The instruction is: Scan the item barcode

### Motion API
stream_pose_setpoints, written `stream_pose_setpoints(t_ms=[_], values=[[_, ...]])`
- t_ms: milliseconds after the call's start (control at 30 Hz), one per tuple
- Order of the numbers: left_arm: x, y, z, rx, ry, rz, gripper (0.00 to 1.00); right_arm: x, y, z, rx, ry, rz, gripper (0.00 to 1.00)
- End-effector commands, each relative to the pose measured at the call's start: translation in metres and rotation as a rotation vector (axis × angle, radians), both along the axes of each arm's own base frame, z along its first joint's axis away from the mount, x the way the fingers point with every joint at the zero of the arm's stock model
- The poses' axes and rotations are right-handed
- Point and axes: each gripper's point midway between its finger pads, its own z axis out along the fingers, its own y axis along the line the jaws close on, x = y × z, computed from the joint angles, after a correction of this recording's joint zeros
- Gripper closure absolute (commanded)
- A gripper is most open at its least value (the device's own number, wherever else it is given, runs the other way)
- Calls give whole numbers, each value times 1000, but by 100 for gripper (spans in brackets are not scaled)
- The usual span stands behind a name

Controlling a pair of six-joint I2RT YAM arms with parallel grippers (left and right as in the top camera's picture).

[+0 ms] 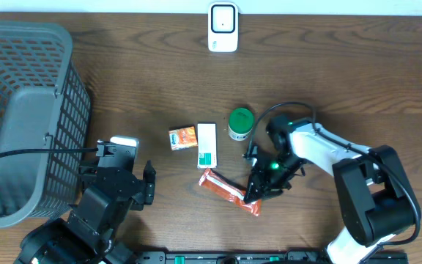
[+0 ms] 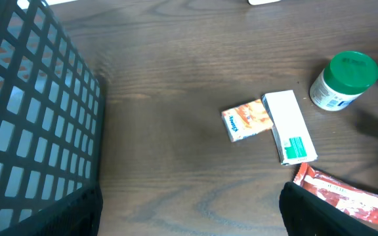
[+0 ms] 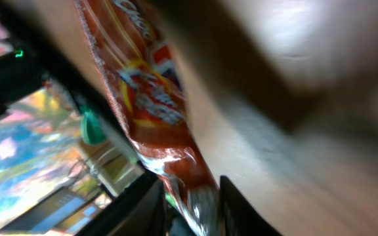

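Since the right gripper (image 1: 258, 192) sits at the near end of the red snack packet (image 1: 228, 189), that packet is taken to be the item to be scanned, and the step in hand is judged to be the pick-up. The packet lies flat on the table (image 1: 328, 66), just below the white carton (image 1: 206, 144) and well apart from the white device (image 1: 223, 28) at the far edge, which is presumably the scanner. In the right wrist view the crimped end of the packet is seen between the two dark fingers (image 3: 140, 208), whose jaws stand partly apart; whether the film is actually pinched cannot be told. The left gripper (image 2: 199, 213) is held wide open over bare wood, with nothing in it, near the basket (image 1: 20, 110).

For the grasp to be done well, the bite should be taken a little further in than the crimp, since thin glossy film is likely to slip out of a shallow pinch. Only one end should be gripped, so that the printed faces are left uncovered — which face carries the barcode cannot be made out. Once lifted, the packet is best kept taut and level, carried clear of the green-lidded jar (image 1: 240, 123), and its barcode side turned squarely toward the device.
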Motion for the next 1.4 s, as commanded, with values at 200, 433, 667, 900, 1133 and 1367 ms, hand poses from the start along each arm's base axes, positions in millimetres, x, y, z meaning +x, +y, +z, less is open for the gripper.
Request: stream_pose_setpoints(t_ms=[200, 433, 667, 900, 1133, 1367], values=[[0, 2, -2, 10, 0, 10, 15, 35, -42, -27, -204, -122, -62, 28], [0, 2, -2, 10, 0, 11, 15, 57, -34, -2, -173, -188, -76, 99], [0, 2, -2, 10, 0, 10, 15, 68, -13, 38, -42, -253, -140, 99], [0, 2, -2, 10, 0, 10, 15, 64, 31, 65, 283, -276, -99, 99], [0, 2, -2, 10, 0, 11, 15, 45, 55, 55, 363, -256, -71, 99], [0, 2, -2, 10, 0, 10, 15, 22, 79, 45, 406, -212, -53, 99]])
